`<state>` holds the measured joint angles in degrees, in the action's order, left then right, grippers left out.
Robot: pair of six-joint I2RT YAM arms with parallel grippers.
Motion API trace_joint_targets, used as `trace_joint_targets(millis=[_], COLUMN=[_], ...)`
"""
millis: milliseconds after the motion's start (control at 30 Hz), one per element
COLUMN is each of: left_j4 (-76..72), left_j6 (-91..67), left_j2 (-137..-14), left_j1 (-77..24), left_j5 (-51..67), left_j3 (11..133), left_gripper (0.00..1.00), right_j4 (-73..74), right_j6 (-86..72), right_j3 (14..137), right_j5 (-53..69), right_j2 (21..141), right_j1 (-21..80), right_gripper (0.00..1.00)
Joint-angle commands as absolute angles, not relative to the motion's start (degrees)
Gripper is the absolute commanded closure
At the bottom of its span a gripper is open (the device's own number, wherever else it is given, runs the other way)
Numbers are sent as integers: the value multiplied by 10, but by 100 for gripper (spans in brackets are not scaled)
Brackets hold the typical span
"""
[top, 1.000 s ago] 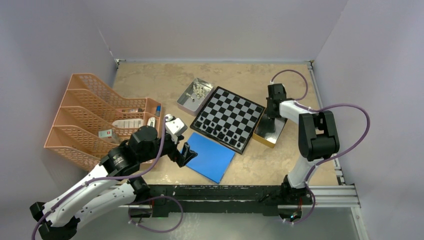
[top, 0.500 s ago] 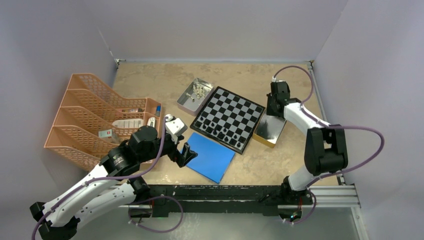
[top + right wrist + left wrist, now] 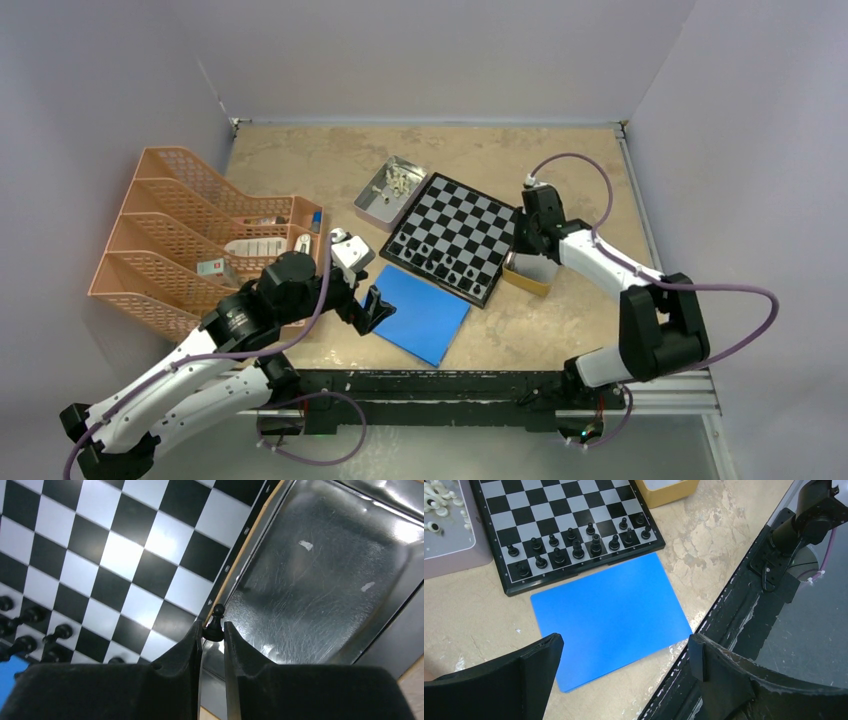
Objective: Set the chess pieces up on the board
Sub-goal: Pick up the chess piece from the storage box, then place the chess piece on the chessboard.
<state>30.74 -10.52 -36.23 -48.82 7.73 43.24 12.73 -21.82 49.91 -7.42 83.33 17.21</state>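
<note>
Right end effector (image 3: 213, 630) is nearly closed on a black pawn (image 3: 216, 616), gripped by its base above the metal tray's (image 3: 320, 580) edge. The board (image 3: 125, 555) lies just to its left, with other black chess pieces (image 3: 59, 630) near its near corner. Left end effector (image 3: 623, 645) hangs wide open over the blue sheet (image 3: 609, 615), farther from the board. The right fingers (image 3: 175, 680) hide the nearest squares.

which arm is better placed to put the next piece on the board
Right. The right fingers pinch a black pawn at the edge of the board and need only set it down. The left fingers hang open over the blue sheet, holding nothing.
</note>
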Motion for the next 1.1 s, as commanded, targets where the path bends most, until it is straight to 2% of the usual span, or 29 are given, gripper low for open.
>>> trace_joint_targets(millis=[0,233,533,733,900,1067], left_j4=[281,282,285,291,287,281], left_j6=[-110,-106,-133,-167,-183,-194], left_j2=[-354,-350,-346,-385,-452,-551], left_j1=[-487,-487,-487,-487,-484,-422], left_j5=[83,84,62,88,98,172], left_j3=[434,434,437,462,514,583], left_gripper=[3,3,0,0,2,12], right_j4=[132,137,143,25,-93,-199], right_j6=[-272,-292,-238,-161,-107,-68], right_j3=[467,457,518,494,462,443], right_j5=[-48,-57,-45,64,86,64], right_j2=[787,730,688,661,664,680], right_j1=[179,179,179,194,250,325], right_gripper=[86,88,87,86,87,87])
